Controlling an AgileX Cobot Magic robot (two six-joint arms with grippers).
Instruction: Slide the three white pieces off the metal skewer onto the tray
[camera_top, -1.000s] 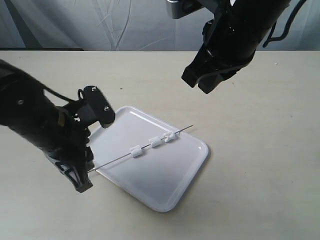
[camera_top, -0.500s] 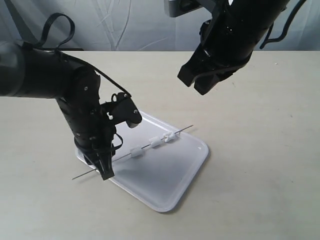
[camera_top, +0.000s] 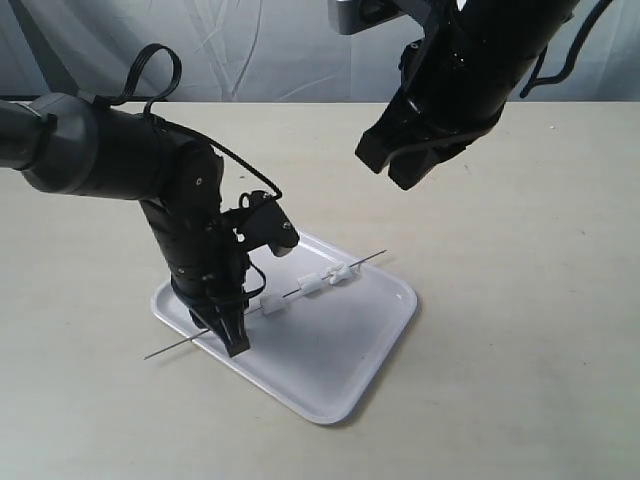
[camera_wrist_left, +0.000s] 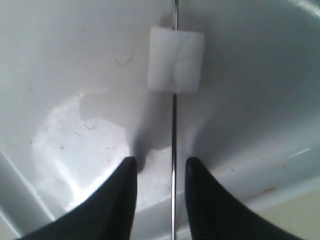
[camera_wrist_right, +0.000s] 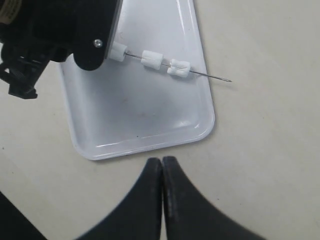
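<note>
Your metal skewer (camera_wrist_left: 174, 135) lies across the tray (camera_top: 330, 365). In the exterior view its long axis runs from 8 o'clock to 2 o'clock, with the 2 o'clock tip past the rim and the other end over the table (camera_top: 520, 330). The three white pieces (camera_top: 310, 284) are threaded on it. Your left gripper (camera_wrist_left: 161, 162) straddles the rod with its fingers parted, not pinching, and partly hides the nearest piece. Your right gripper (camera_wrist_right: 162, 162) hangs clenched, holding nothing.
</note>
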